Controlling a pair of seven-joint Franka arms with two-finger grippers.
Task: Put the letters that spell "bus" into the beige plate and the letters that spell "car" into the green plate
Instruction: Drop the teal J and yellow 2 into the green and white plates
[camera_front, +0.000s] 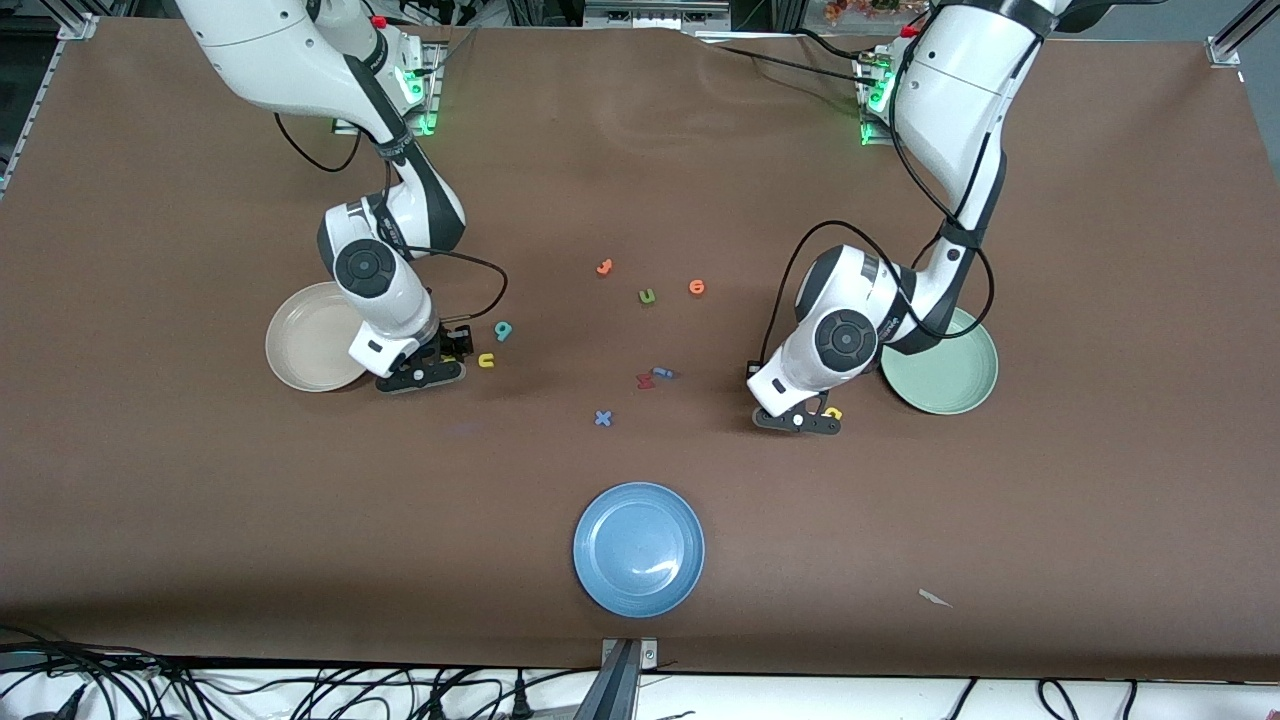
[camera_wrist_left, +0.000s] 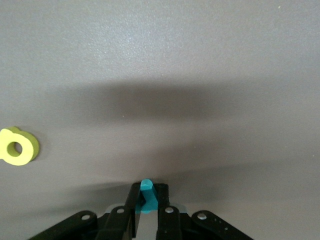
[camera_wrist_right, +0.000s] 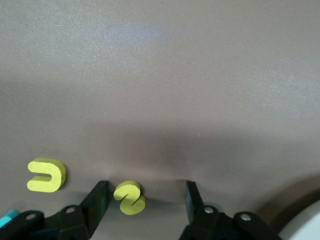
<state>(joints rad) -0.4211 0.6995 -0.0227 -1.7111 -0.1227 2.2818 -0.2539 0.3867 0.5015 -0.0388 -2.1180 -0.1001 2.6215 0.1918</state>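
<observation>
My left gripper (camera_front: 800, 418) is down on the table next to the green plate (camera_front: 955, 385), shut on a small teal letter (camera_wrist_left: 148, 196); which letter it is I cannot tell. The yellow "a" (camera_wrist_left: 17, 146) lies flat beside it (camera_front: 832, 412). My right gripper (camera_front: 425, 372) is low at the rim of the beige plate (camera_front: 305, 345). It stands open (camera_wrist_right: 145, 192) with the yellow "s" (camera_wrist_right: 130, 198) on the table between its fingers, close to one finger. The yellow "u" (camera_front: 486, 360) (camera_wrist_right: 46, 175) and the teal "b" (camera_front: 502, 330) lie just outside it.
Mid-table lie two orange letters (camera_front: 604, 267) (camera_front: 697, 287), a green "u" (camera_front: 647, 296), a red letter (camera_front: 645, 380) touching a small blue one (camera_front: 664, 373), and a blue "x" (camera_front: 603, 418). A blue plate (camera_front: 638, 548) sits near the front edge. A white scrap (camera_front: 935, 598) lies nearby.
</observation>
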